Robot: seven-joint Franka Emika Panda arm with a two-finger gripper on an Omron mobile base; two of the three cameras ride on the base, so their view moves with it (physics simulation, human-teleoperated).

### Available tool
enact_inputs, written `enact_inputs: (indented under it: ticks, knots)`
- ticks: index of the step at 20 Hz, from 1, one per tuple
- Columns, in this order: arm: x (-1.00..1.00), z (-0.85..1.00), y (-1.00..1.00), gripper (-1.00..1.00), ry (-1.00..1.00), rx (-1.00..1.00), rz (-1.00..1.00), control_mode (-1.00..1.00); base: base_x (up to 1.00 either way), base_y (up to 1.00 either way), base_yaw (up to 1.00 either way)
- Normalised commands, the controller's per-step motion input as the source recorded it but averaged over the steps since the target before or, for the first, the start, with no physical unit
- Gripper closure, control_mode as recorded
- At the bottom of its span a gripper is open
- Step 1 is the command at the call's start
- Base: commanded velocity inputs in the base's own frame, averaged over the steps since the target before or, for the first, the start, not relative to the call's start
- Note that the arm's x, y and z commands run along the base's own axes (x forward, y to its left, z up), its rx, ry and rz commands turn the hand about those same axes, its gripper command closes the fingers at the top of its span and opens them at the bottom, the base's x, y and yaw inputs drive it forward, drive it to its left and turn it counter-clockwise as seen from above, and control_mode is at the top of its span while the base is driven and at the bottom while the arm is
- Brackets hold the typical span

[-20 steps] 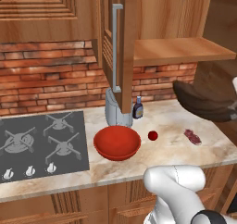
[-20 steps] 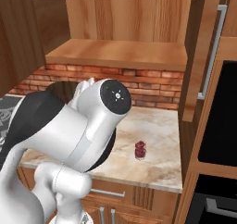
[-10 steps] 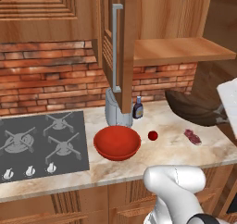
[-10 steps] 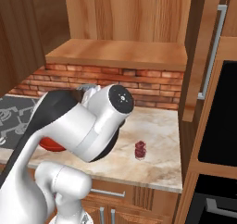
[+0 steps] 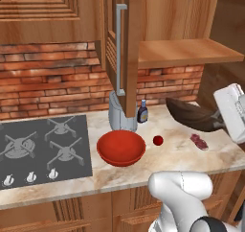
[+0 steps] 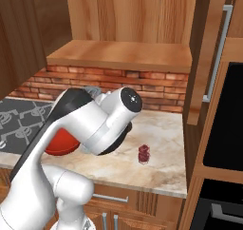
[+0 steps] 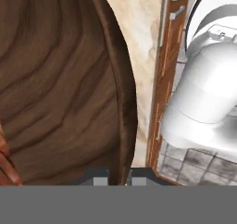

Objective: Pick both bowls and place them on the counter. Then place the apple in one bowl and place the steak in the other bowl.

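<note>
The dark brown bowl [image 5: 192,115] hangs tilted over the right end of the beige counter [image 5: 143,171], behind the steak [image 5: 199,141]. My gripper [image 5: 219,119] holds it from the right, shut on its rim. In the hand view the bowl's wood grain [image 7: 55,79] takes up the left side, with the rim pinched in my gripper [image 7: 117,180]. The red bowl [image 5: 121,148] sits on the counter beside the stovetop. The small dark red apple [image 5: 158,140] lies just right of it. From the right base view the steak [image 6: 144,153] lies right of my arm.
A grey stovetop [image 5: 43,149] covers the counter's left part. A grey appliance [image 5: 119,113] and a small dark bottle [image 5: 142,112] stand at the back behind the red bowl. An open cabinet door with a long handle [image 5: 119,49] hangs above them, beside a wooden shelf [image 5: 186,51].
The hand has carried the brown bowl down and to the left, from beside the shelf to just above the counter. Red bowl, apple and steak have stayed put.
</note>
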Motion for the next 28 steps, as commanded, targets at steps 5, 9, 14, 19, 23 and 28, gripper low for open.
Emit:
enact_inputs:
  ticks: [5, 9, 14, 19, 23, 28]
  knots:
    - [0.32, -0.18, -0.08, 1.00, 0.05, 0.00, 0.02, -1.00, 0.00, 0.00, 0.00]
    - [0.27, -0.28, -0.05, 1.00, 0.01, 0.00, 0.02, -1.00, 0.00, 0.00, 0.00]
    - [0.28, -0.30, -0.13, 1.00, 0.00, 0.00, 0.03, -1.00, 0.00, 0.00, 0.00]
    - [0.29, -0.29, -0.18, 1.00, 0.00, -0.01, 0.04, -1.00, 0.00, 0.00, 0.00]
    - [0.32, -0.26, -0.14, 1.00, 0.00, -0.03, 0.04, -1.00, 0.00, 0.00, 0.00]
    - [0.30, -0.21, -0.15, 1.00, 0.00, -0.06, 0.04, -1.00, 0.00, 0.00, 0.00]
